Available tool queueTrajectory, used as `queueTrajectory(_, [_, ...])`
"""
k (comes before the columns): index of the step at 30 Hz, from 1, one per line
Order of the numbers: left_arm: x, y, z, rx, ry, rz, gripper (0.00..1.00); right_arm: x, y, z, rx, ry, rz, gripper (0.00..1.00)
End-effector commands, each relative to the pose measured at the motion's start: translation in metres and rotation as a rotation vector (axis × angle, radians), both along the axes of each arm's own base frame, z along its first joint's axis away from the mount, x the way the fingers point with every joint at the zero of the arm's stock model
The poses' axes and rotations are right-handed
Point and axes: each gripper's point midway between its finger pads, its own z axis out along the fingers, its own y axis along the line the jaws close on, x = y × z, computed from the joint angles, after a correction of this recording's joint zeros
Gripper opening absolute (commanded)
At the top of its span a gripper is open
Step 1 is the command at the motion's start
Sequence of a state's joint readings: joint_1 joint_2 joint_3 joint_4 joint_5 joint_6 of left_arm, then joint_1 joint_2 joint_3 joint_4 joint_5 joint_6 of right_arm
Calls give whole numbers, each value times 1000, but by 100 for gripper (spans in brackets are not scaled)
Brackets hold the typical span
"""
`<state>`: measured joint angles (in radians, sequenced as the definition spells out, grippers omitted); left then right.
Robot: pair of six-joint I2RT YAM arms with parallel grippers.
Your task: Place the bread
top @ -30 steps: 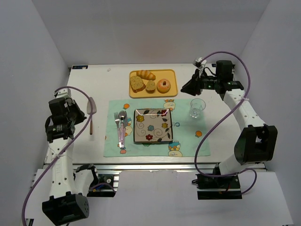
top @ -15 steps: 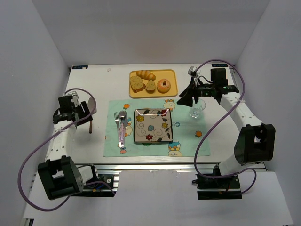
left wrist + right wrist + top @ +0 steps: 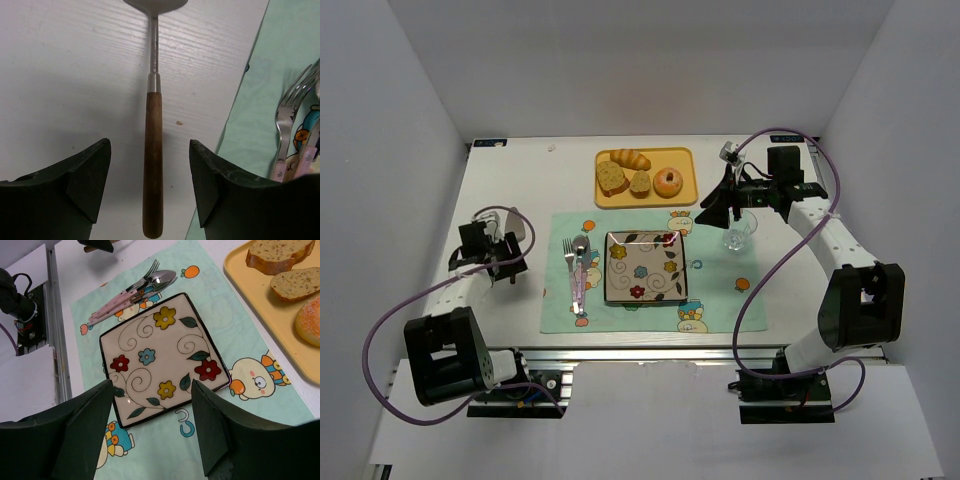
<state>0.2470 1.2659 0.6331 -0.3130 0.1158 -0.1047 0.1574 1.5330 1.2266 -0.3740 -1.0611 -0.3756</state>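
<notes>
bread (image 3: pixel 640 182) on yellow tray (image 3: pixel 682 157), beside doughnut (image 3: pixel 668 182)

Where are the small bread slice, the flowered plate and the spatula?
small bread slice (image 3: pixel 640 183), top view, middle of its crumb.
flowered plate (image 3: pixel 161 359), right wrist view, bare centre.
spatula (image 3: pixel 153 165), left wrist view, wooden handle.

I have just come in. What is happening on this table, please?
Two robot arms are at work, but neither holds anything. The left gripper hangs over the spatula beside the placemat, with its jaws open on either side of the wooden handle and not closed on it. The right gripper, also open, hangs over the placemat by the flowered plate. The bread lies on the yellow tray between a larger slice and a doughnut, not yet picked up.
</notes>
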Motion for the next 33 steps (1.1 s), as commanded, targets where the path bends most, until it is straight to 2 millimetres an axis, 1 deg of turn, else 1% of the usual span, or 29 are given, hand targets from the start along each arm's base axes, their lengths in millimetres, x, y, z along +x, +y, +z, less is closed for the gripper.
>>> queueTrajectory(1, [13, 0, 9, 6, -104, -16, 73, -4, 2, 8, 30, -17, 24, 69])
queueTrajectory(6, [18, 3, 8, 22, -147, -3, 70, -4, 3, 10, 37, -1, 29, 72])
queueTrajectory(12, [24, 8, 2, 35, -140, 13, 67, -5, 2, 9, 28, 7, 24, 74])
queueTrajectory(16, [26, 7, 1, 30, -141, 6, 64, -5, 1, 8, 20, 2, 20, 74])
queueTrajectory(23, [19, 4, -7, 26, -114, -11, 63, -3, 1, 7, 14, 3, 15, 75])
queueTrajectory(28, [19, 3, -9, 16, -118, -2, 61, 1, 1, 6, 12, 2, 12, 76])
queueTrajectory(32, [19, 3, -10, 15, -116, 0, 57, 2, 1, 7, 12, 1, 10, 76])
queueTrajectory(33, [19, 2, -10, 17, -116, -3, 53, 2, 1, 7, 12, 1, 10, 76])
